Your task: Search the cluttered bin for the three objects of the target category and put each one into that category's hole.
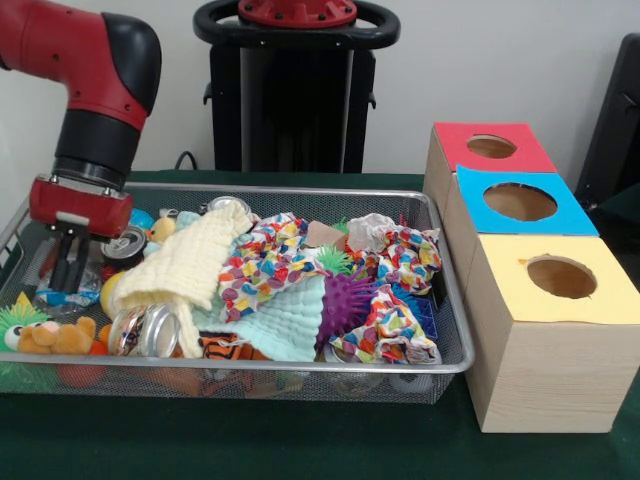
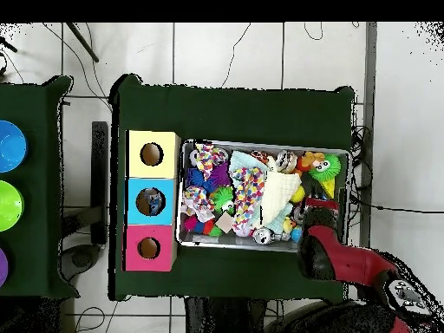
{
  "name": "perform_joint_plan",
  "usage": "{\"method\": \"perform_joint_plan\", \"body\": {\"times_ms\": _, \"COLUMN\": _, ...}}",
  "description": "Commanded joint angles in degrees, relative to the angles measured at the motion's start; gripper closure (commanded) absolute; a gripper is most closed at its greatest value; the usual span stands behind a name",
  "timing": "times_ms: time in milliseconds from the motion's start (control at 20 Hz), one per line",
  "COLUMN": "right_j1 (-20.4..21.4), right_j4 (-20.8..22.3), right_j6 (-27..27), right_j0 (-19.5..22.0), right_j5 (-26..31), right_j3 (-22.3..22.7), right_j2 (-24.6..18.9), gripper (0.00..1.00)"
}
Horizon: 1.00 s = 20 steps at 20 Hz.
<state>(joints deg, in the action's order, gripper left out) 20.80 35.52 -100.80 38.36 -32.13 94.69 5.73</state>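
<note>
Pincer-wise, my gripper (image 1: 68, 268) is down inside the left end of the wire mesh bin (image 1: 455, 362) in the front view, black fingers pointing down at a slant and close together around something with a blue-and-white wrapper, probably the blue label bottle (image 1: 70, 291), though I honestly can't tell if they're clamped on it or just straddling it. I'd guess the arm is down in that corner because that's the one patch not buried under cloth. A cream waffle cloth (image 1: 190, 268) is draped right over the middle and a confetti-print cloth (image 1: 275, 262) lies beside it, so anything underneath is hidden from me. A crumpled clear plastic thing (image 1: 372, 232) toward the far right of the bin could be another bottle, not sure. The decoys are easy to spot: a drink can (image 1: 143, 330) lying on its side at the front, another can (image 1: 125, 246) just beside the fingers, a purple spiky ball (image 1: 348, 305), plus an orange plush toy (image 1: 58, 338). My target, the blue-topped box hole (image 1: 519, 201), sits in the middle of the three boxes off the bin's right end, between the red-topped box (image 1: 455, 145) and the yellow-topped box (image 1: 505, 285), well apart from the gripper, so it's a full-length carry. No readable brand or writing on anything; the can and label prints are too small.
</note>
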Motion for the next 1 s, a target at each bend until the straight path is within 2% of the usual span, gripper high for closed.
{"method": "perform_joint_plan", "body": {"times_ms": 50, "right_j1": -0.7, "right_j4": 3.4, "right_j6": -10.4, "right_j0": 1.8, "right_j5": 5.1, "right_j3": 0.4, "right_j2": -7.1, "gripper": 1.00}}
{"method": "perform_joint_plan", "body": {"times_ms": 100, "right_j1": -0.7, "right_j4": 2.9, "right_j6": -9.8, "right_j0": 1.5, "right_j5": 6.4, "right_j3": 0.4, "right_j2": -6.8, "gripper": 0.00}}
{"method": "perform_joint_plan", "body": {"times_ms": 250, "right_j1": 0.2, "right_j4": 2.7, "right_j6": -9.9, "right_j0": 3.3, "right_j5": 12.9, "right_j3": 1.0, "right_j2": -9.5, "gripper": 0.00}}
{"method": "perform_joint_plan", "body": {"times_ms": 300, "right_j1": 0.1, "right_j4": 2.8, "right_j6": -8.5, "right_j0": 4.2, "right_j5": 17.0, "right_j3": 0.8, "right_j2": -11.1, "gripper": 0.00}}
{"method": "perform_joint_plan", "body": {"times_ms": 450, "right_j1": -1.2, "right_j4": -0.8, "right_j6": -4.8, "right_j0": 6.9, "right_j5": 28.9, "right_j3": 1.3, "right_j2": -14.3, "gripper": 0.00}}
{"method": "perform_joint_plan", "body": {"times_ms": 600, "right_j1": -2.0, "right_j4": -3.5, "right_j6": -2.7, "right_j0": 7.1, "right_j5": 35.7, "right_j3": 0.9, "right_j2": -14.3, "gripper": 0.00}}
{"method": "perform_joint_plan", "body": {"times_ms": 700, "right_j1": -2.6, "right_j4": -4.1, "right_j6": -2.3, "right_j0": 7.9, "right_j5": 38.7, "right_j3": 0.7, "right_j2": -14.9, "gripper": 0.00}}
{"method": "perform_joint_plan", "body": {"times_ms": 800, "right_j1": -4.2, "right_j4": -4.0, "right_j6": -2.7, "right_j0": 7.7, "right_j5": 38.5, "right_j3": 0.2, "right_j2": -13.8, "gripper": 0.00}}
{"method": "perform_joint_plan", "body": {"times_ms": 1000, "right_j1": -2.9, "right_j4": -5.5, "right_j6": -2.4, "right_j0": 7.5, "right_j5": 42.4, "right_j3": 1.3, "right_j2": -13.5, "gripper": 0.00}}
